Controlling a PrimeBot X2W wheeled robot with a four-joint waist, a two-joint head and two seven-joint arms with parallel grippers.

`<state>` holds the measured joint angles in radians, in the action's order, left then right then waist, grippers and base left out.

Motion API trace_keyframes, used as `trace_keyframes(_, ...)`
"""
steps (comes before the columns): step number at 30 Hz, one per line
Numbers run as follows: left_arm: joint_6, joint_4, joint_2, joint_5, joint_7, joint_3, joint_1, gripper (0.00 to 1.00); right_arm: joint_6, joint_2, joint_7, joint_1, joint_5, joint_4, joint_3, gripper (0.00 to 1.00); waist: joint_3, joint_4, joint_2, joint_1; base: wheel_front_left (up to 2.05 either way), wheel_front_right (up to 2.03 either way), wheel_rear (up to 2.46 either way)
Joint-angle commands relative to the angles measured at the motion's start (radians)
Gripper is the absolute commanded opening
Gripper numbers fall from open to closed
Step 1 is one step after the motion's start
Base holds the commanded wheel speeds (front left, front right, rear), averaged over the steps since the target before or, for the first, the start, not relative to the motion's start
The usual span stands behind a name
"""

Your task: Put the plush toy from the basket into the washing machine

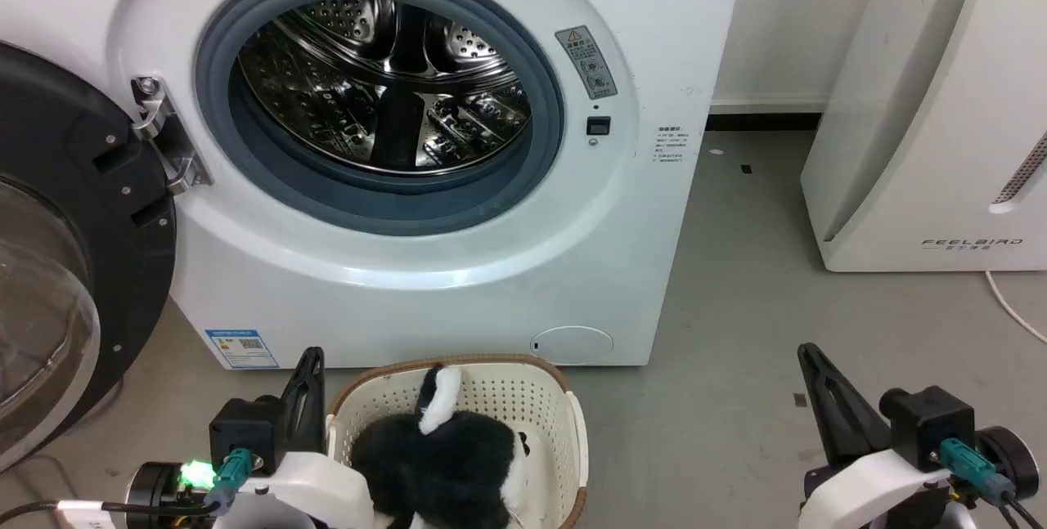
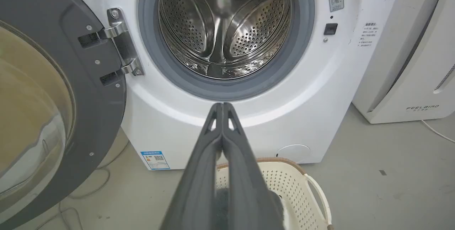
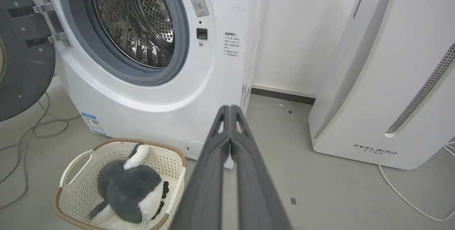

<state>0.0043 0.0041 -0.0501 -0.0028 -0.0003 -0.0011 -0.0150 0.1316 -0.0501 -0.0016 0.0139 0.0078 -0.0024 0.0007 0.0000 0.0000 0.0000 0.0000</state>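
Washing machine (image 1: 458,284): white front-loader, stood on a grey floor (image 1: 736,333). Black-framed glass door (image 1: 74,267) was swung fully open to the left on a metal hinge. The grey-blue gasket (image 1: 393,202) and the perforated steel drum (image 1: 384,79) were exposed, with nothing seen inside the drum. A blue sticker (image 1: 241,347) was fixed near the base.

Basket (image 1: 523,398): cream, perforated, brown-rimmed, set on the floor just in front of the machine's base.

Plush toy (image 1: 446,451): black and white, lying inside the basket, with one white-edged part raised toward the machine.

Left claw (image 2: 222,107): fingers were pressed together with nothing held. It was placed just beside the basket's left side, pointing at the machine.

Right claw (image 3: 230,108): fingers were likewise closed together and empty. It was held over bare floor, well apart from the basket on its right.

White appliance marked FEELBIRD (image 1: 924,145): stood to the right of the machine, with a white cable (image 3: 401,194) trailing on the floor beside it.
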Motion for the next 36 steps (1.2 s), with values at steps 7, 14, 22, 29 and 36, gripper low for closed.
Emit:
trace_keyframes(7, 0.002, 0.002, 0.000, -0.003, -0.004, -0.003, -0.001, 1.00, 0.000, 0.000, -0.004, 0.001, 0.005, 0.001, 0.001, 1.00, 0.000, 0.000, 0.0000, 0.0000, 0.00, 0.00, 0.00)
trace_keyframes(14, 0.006, 0.007, 0.000, -0.014, -0.018, -0.014, -0.001, 1.00, 0.000, 0.000, -0.018, 0.003, 0.017, 0.003, 0.000, 1.00, 0.004, -0.001, 0.0000, 0.0000, 0.00, 0.00, 0.00)
trace_keyframes(22, 0.007, 0.023, 0.000, -0.028, -0.035, -0.028, 0.003, 1.00, 0.000, 0.000, -0.035, 0.002, 0.023, -0.001, -0.003, 1.00, 0.017, -0.004, 0.0000, 0.0000, 0.00, 0.00, 0.00)
trace_keyframes(29, 0.006, 0.054, 0.000, -0.040, -0.050, -0.041, 0.018, 1.00, 0.000, 0.000, -0.050, -0.004, 0.023, -0.013, -0.004, 1.00, 0.044, -0.011, 0.0000, 0.0000, 0.00, 0.00, 0.00)
trace_keyframes(36, 0.002, 0.093, 0.000, -0.049, -0.062, -0.048, 0.042, 1.00, 0.000, 0.000, -0.062, -0.012, 0.027, -0.026, -0.002, 1.00, 0.077, -0.020, 0.0000, 0.0000, 0.00, 0.00, 0.00)
